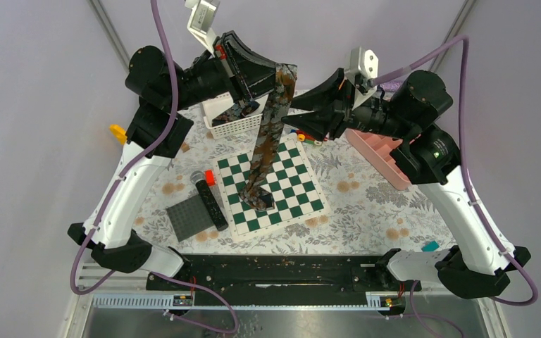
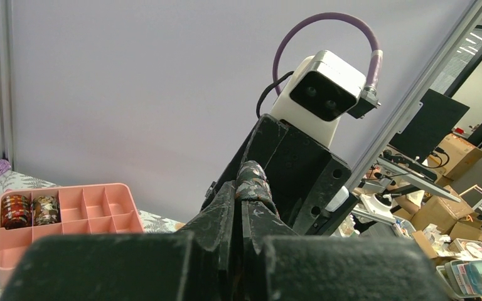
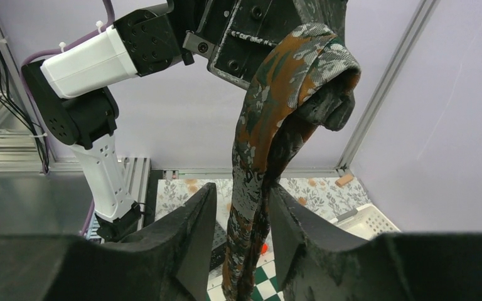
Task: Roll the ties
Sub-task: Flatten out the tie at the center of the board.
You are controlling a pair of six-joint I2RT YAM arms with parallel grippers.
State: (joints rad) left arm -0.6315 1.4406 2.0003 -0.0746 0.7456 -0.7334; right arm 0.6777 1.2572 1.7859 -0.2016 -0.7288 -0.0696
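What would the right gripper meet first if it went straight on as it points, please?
Most likely the tie, hanging between the open fingers of the right gripper; the left gripper holding it seems beyond.

The left fingers (image 2: 216, 213) hide all of the tie (image 2: 253, 180) but one small fold.

Place: robot lab cell | lilac panel walls (image 1: 35, 105), metal frame post (image 2: 414, 94) behind left gripper (image 2: 241, 200) | cardboard boxes (image 2: 442, 213), dark monitor (image 2: 436, 122) beyond it, right side
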